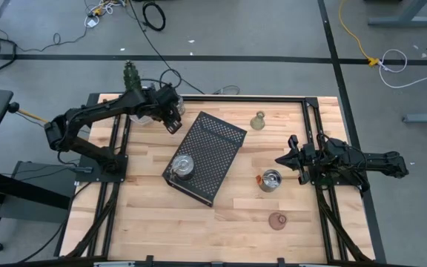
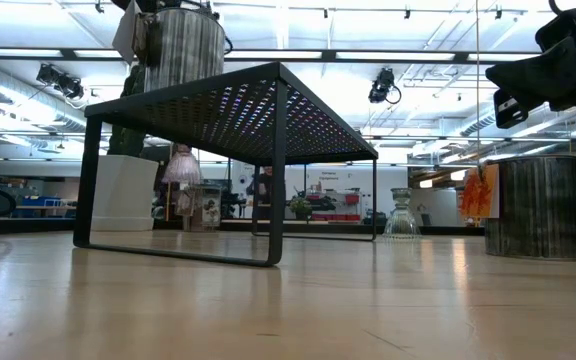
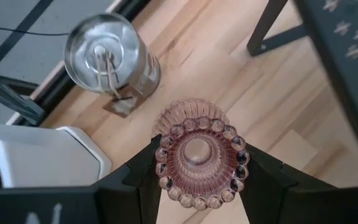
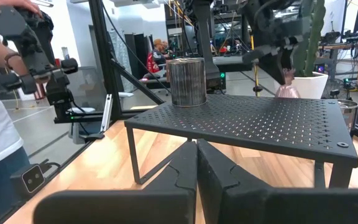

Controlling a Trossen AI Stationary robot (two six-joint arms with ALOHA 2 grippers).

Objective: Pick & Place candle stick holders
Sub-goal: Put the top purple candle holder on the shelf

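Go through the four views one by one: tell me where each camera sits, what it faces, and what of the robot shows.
High view: overhead, straight down on the table; both arms show.
Low view: table height, looking level under the black tray; an arm shows upper right.
Left wrist view: on the left arm, facing down; left end effector grips a pink holder.
Right wrist view: on the right arm, facing the tray; shut right end effector below.
Shared: the tray.

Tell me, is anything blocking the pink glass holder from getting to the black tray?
Nothing visible does. The left gripper holds the pink holder beside the black tray, whose top carries only one silver holder.
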